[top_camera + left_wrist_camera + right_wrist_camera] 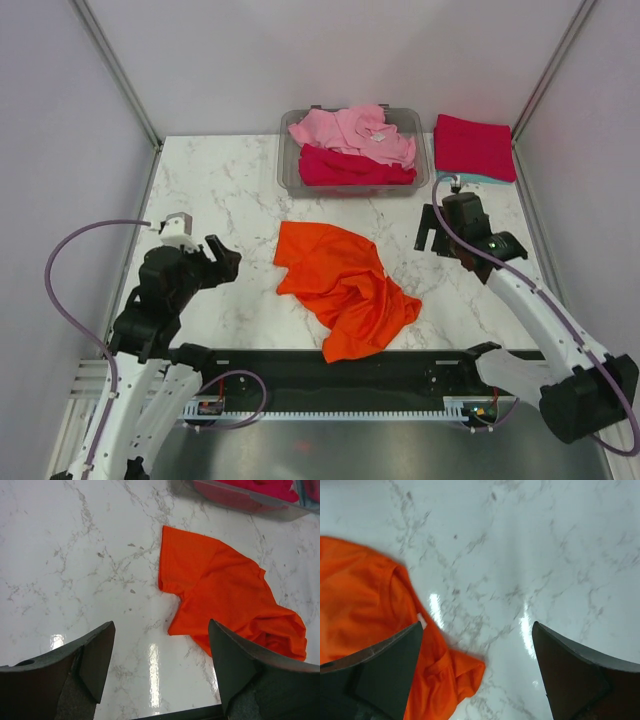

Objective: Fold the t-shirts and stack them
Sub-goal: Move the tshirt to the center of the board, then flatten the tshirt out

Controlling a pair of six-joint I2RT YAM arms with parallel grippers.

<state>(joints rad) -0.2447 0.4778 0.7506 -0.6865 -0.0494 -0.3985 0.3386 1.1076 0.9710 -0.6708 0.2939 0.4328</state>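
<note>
A bright orange t-shirt (345, 285) lies crumpled in the middle of the marble table; it also shows in the left wrist view (225, 592) and the right wrist view (365, 610). A light pink t-shirt (350, 133) and a crimson-magenta one (350, 168) lie in the grey bin (288, 160). A folded crimson shirt (473, 146) rests on a teal one (500, 181) at the back right. My left gripper (224, 263) (160, 667) is open and empty, left of the orange shirt. My right gripper (432, 232) (477, 670) is open and empty, to its right.
Grey walls with metal corner posts enclose the table on the left, the back and the right. A black rail (340, 370) runs along the near edge, by the arm bases. Bare marble (215, 190) lies at the back left.
</note>
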